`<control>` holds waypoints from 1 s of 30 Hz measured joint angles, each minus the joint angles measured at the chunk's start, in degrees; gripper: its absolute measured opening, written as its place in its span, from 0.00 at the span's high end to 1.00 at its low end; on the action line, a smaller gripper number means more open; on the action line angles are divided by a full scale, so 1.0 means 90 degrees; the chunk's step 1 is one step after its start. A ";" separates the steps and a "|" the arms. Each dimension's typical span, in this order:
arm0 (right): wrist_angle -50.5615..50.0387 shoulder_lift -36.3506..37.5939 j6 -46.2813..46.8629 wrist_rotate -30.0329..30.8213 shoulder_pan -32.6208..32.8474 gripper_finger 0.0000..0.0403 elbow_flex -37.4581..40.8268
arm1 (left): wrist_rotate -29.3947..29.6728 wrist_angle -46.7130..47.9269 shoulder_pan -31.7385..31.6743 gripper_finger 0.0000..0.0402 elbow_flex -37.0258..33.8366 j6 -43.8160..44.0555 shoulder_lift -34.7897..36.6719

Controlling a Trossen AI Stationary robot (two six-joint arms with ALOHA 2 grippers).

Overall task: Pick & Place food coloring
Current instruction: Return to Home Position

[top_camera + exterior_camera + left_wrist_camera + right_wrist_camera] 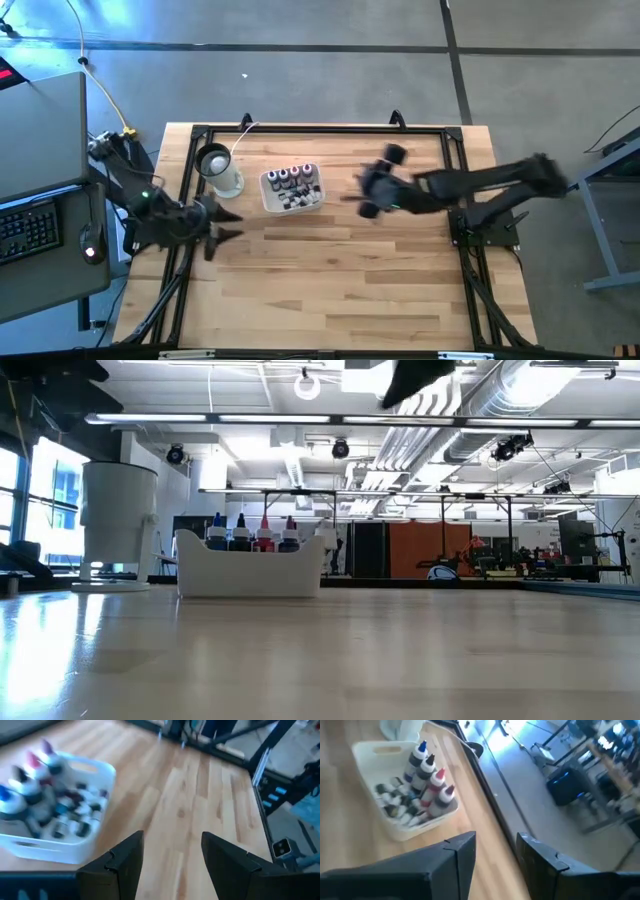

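Right claw (496, 840) and left claw (172, 838) both gape empty, flanking the white tray (422, 826) holding the food coloring (428, 774).

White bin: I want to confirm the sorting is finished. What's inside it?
Inside the white bin stand four tall dropper bottles in a row, beside a heap of small food coloring bottles lying jumbled. Whatever lies beneath the heap is covered.
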State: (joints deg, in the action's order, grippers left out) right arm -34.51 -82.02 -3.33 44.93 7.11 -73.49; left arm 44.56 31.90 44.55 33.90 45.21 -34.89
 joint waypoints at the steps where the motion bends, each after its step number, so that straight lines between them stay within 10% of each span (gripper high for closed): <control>1: -0.0050 0.0379 0.0363 0.0078 0.0119 0.67 0.0337 | 0.0193 0.0235 0.0101 0.51 -0.0052 -0.0006 0.0248; 7: 0.1933 0.2593 0.1038 -0.0210 0.0580 0.67 0.3398 | 0.1062 -0.0509 0.0140 0.51 -0.1285 -0.0289 0.1112; 15: 0.5212 0.4817 0.0041 -0.0840 0.0634 0.67 0.5994 | -0.1163 -0.4264 -0.0799 0.51 -0.2925 -0.2737 0.1193; 30: 0.5167 0.8377 -0.0580 -0.0062 0.0853 0.67 0.7967 | -0.1677 -0.1876 -0.2657 0.51 -0.3000 -0.2997 0.3634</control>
State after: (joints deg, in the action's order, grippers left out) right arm 12.00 -6.63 -8.54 44.37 14.79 -1.79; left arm 29.47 15.02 20.64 6.90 18.24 -2.18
